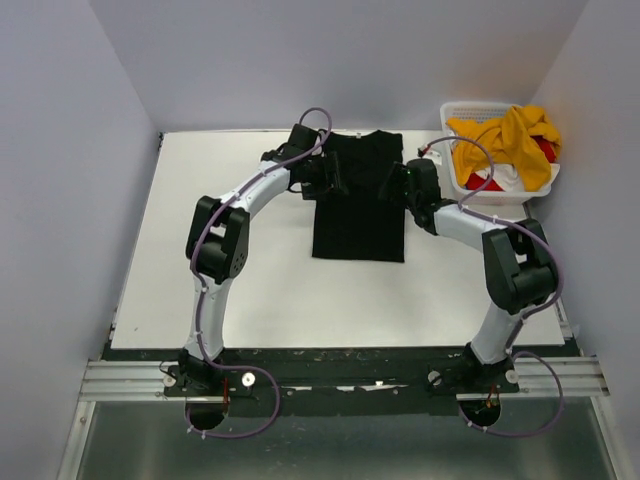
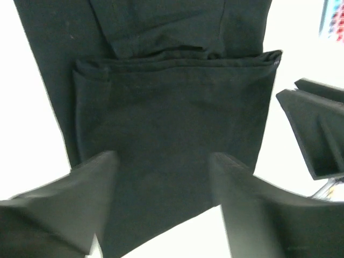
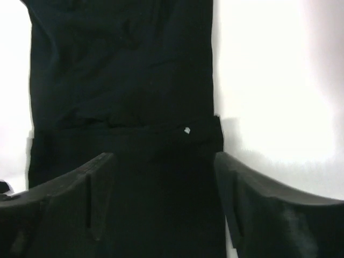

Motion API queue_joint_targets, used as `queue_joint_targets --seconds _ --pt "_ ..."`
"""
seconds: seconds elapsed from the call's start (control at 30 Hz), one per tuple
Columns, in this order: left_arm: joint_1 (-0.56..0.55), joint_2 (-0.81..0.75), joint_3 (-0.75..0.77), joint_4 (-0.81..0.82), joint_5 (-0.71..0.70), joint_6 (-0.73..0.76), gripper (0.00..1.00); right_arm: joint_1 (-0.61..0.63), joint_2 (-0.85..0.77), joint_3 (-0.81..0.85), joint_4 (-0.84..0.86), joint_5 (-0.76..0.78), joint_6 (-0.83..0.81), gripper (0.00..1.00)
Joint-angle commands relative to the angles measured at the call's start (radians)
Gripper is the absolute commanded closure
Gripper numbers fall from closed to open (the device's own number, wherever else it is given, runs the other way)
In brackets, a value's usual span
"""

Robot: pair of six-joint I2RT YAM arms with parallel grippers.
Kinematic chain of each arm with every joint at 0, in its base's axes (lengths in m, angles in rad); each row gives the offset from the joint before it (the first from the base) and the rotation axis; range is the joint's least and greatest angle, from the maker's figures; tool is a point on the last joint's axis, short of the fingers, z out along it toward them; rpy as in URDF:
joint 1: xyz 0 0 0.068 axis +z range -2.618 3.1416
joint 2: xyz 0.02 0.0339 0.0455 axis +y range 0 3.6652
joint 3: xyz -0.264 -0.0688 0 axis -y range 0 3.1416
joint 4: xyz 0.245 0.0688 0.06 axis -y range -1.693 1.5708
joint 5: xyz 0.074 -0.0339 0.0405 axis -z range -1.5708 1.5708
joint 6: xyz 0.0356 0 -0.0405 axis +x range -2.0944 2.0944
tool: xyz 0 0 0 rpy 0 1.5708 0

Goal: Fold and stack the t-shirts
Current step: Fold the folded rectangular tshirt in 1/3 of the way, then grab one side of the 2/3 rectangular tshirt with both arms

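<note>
The black t-shirt is matt cloth, the table smooth, the basket plastic.

The plain black t-shirt lies under the black left tool and black right tool, on a white counter. Right of the right tool, a white slatted basket shows a mustard-yellow t-shirt, a red t-shirt and a white t-shirt.

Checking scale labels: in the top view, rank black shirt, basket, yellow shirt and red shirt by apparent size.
black shirt
basket
yellow shirt
red shirt: mostly buried, so only its visible patches count.
</note>
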Motion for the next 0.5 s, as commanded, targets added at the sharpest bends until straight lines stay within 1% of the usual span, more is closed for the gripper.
queue_joint_targets --seconds 0.0,0.07,0.13,0.2,0.27,0.33,0.4,0.47 --pt "0.021 -0.021 0.06 -0.058 0.064 0.051 0.01 -0.01 0.008 0.102 -0.065 -0.032 -0.03 0.01" --pt "0.021 -0.097 -0.017 -0.004 0.081 0.044 0.02 -0.011 -0.03 0.086 -0.087 -0.039 -0.013 0.0" --pt "0.019 -0.19 -0.139 0.064 0.098 0.028 0.01 -0.01 -0.088 0.036 -0.108 -0.042 0.02 0.0" --pt "0.017 -0.289 -0.283 0.119 0.101 0.009 0.02 -0.011 -0.149 -0.037 -0.12 -0.062 0.061 0.0" --pt "0.011 -0.394 -0.455 0.17 0.09 -0.013 0.01 -0.01 -0.207 -0.115 -0.139 -0.108 0.09 0.0" --pt "0.004 -0.474 -0.595 0.214 0.082 -0.04 0.01 -0.01 -0.264 -0.194 -0.163 -0.151 0.126 0.0" --pt "-0.001 -0.53 -0.736 0.256 0.078 -0.062 0.01 -0.01 -0.321 -0.279 -0.186 -0.195 0.156 0.0" --pt "-0.004 -0.552 -0.823 0.288 0.067 -0.076 0.01 -0.01 -0.381 -0.362 -0.17 -0.234 0.201 0.0"
